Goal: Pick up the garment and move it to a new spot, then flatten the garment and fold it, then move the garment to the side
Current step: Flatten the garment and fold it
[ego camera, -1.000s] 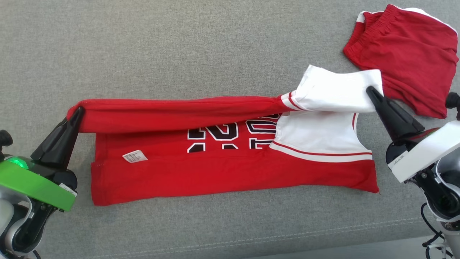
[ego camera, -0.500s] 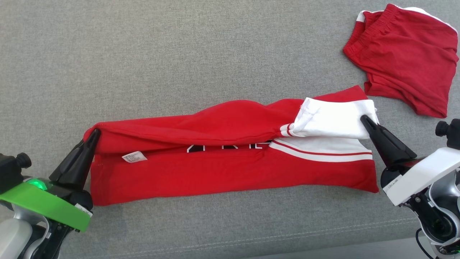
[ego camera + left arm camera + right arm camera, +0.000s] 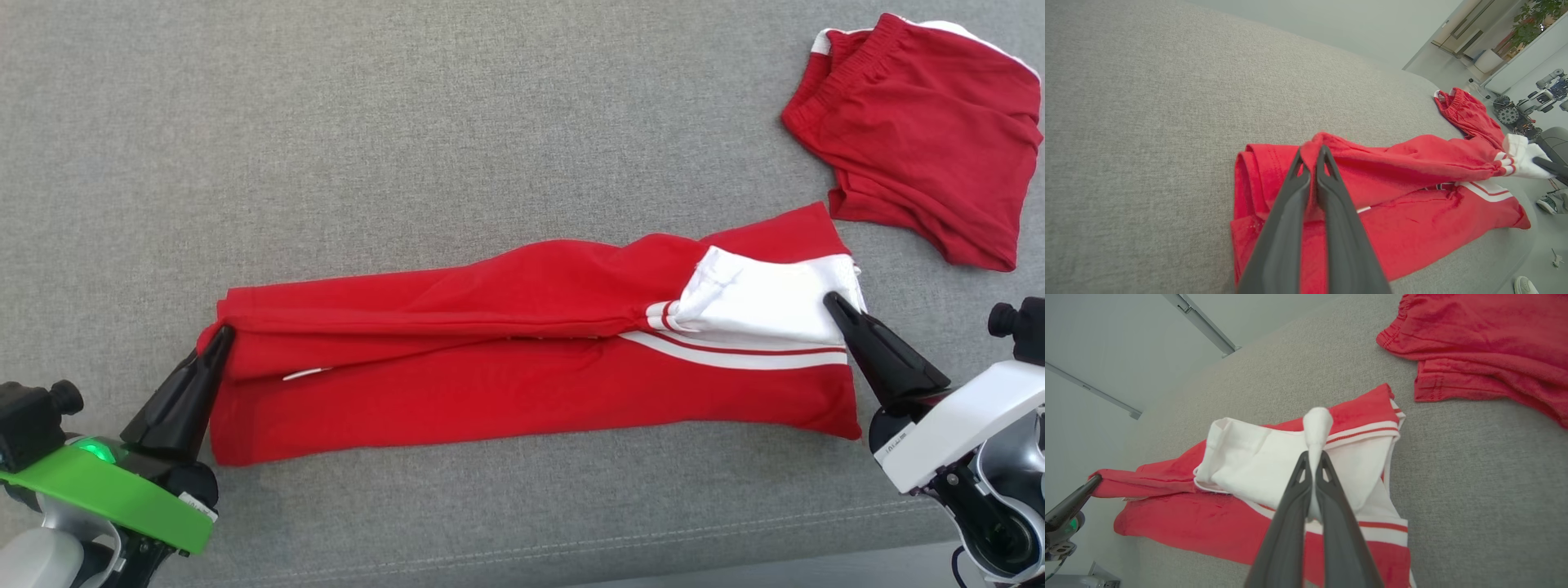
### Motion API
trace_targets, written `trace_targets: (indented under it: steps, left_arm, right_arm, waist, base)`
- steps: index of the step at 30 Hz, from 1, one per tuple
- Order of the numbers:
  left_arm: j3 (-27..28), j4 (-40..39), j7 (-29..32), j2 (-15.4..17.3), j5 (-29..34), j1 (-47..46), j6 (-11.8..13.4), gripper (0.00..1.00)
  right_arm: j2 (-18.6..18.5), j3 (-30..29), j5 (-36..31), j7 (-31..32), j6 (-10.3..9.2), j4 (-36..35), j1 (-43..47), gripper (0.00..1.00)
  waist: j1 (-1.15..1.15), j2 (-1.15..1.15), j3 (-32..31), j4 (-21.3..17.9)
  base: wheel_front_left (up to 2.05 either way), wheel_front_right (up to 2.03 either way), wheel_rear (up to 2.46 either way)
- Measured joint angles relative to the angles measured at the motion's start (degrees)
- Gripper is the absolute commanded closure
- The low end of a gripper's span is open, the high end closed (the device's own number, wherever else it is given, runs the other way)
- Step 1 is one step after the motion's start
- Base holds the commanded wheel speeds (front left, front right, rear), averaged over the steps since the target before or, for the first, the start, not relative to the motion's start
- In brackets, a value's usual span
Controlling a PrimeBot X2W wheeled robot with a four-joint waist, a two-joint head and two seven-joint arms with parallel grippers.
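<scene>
Lying half-folded, red-and-white garment (image 3: pixel 522 400)

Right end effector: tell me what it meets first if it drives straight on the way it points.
The right end effector, shut on the garment, would push into that garment's white fold first; past it, probably the grey cushion.

The shirt (image 3: pixel 522 392) is soft, matt knit cloth, the shorts (image 3: pixel 922 122) the same kind of cloth, and the cushion (image 3: pixel 408 122) under them a coarser grey woven fabric with a visible grain. The left gripper (image 3: pixel 224 332) and right gripper (image 3: pixel 830 299) have smooth, matt dark plastic fingers; the green cover (image 3: pixel 114 494) and white cover (image 3: pixel 963 425) behind them are smooth plastic with a slight sheen.
</scene>
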Motion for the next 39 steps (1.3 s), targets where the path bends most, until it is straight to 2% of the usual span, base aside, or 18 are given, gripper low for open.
trace_targets:
  steps: [6,7,10,16,17,19,20,21,22,24,25,26,39]
  left_arm:
    - [-0.4,0.4,0.0,-0.2,0.4,0.9,0.0,1.00]
    - [-0.5,0.5,0.0,-0.2,0.4,1.1,0.0,0.96]
    - [-1.3,0.9,0.0,-0.2,0.6,1.5,0.0,0.93]
    - [-2.3,1.7,0.0,-0.2,0.6,1.5,0.0,0.71]
    - [-2.4,1.8,0.0,-0.2,0.6,1.5,0.0,0.58]
    - [-2.4,2.3,0.0,-0.2,0.6,1.5,0.0,0.48]
    - [-2.4,2.5,0.0,-0.2,0.6,1.5,0.0,0.24]
    - [-2.4,2.6,0.0,-0.2,0.6,1.5,0.0,0.05]
    - [-2.5,3.2,0.0,-0.3,0.6,1.5,0.0,0.00]
    - [-2.8,3.8,0.0,-0.2,0.6,1.5,0.0,0.00]
    - [-3.0,4.0,0.0,-0.2,0.6,1.5,0.0,0.00]
    - [-3.2,4.2,0.0,-0.2,0.6,1.5,0.0,0.00]
    - [-4.2,7.0,0.0,0.5,0.6,1.5,0.0,0.00]
  right_arm:
    - [-0.1,0.7,0.0,0.4,0.00,0.1,0.4,1.00]
    - [-0.1,0.9,0.0,0.8,0.00,0.2,0.4,1.00]
    - [-0.1,1.3,0.1,0.9,0.00,0.3,0.5,1.00]
    - [-0.1,1.8,0.4,1.4,0.00,1.1,0.6,1.00]
    - [-0.1,1.8,0.4,1.4,0.00,1.3,0.6,1.00]
    - [-0.1,1.8,0.4,1.4,-0.01,1.8,0.6,1.00]
    - [-0.1,1.8,0.4,1.4,-0.02,2.0,0.6,1.00]
    - [-0.1,1.7,0.4,1.4,-0.15,2.2,0.6,1.00]
    - [0.0,1.7,0.4,1.4,-0.43,2.7,0.6,0.65]
    - [0.0,1.7,0.3,1.4,-0.44,3.0,0.6,0.52]
    - [0.0,1.7,0.3,1.4,-0.44,3.3,0.6,0.31]
    - [0.0,1.8,0.3,1.4,-0.46,3.5,0.6,0.01]
    - [-0.1,2.5,-1.7,1.4,-0.93,5.0,0.9,0.00]
  waist:
    - [0.00,0.00,0.1,0.0]
    - [0.00,0.00,0.1,0.0]
    - [0.00,0.00,0.2,0.0]
    - [0.00,0.00,0.5,0.0]
    - [0.00,0.00,0.6,0.0]
    - [0.00,0.00,0.6,0.0]
    - [0.00,0.00,0.6,0.0]
    - [0.00,0.00,0.6,0.1]
    - [0.00,0.00,0.6,0.1]
    - [0.00,0.00,0.5,0.1]
    - [0.00,0.00,0.5,0.1]
    - [0.00,0.00,0.5,0.1]
    - [0.00,0.00,0.0,0.0]
  base:
    - [0.00,0.00,0.00]
    - [0.00,0.00,0.00]
    - [0.00,0.00,0.00]
    - [0.00,0.00,0.00]
    - [0.00,0.00,0.00]
    - [0.00,0.00,0.00]
    - [0.00,0.00,0.00]
    - [0.00,0.00,0.00]
    - [0.00,0.00,0.00]
    - [0.00,0.00,0.00]
    - [0.00,0.00,0.00]
    - [0.00,0.00,0.00]
    - [0.00,0.00,0.00]
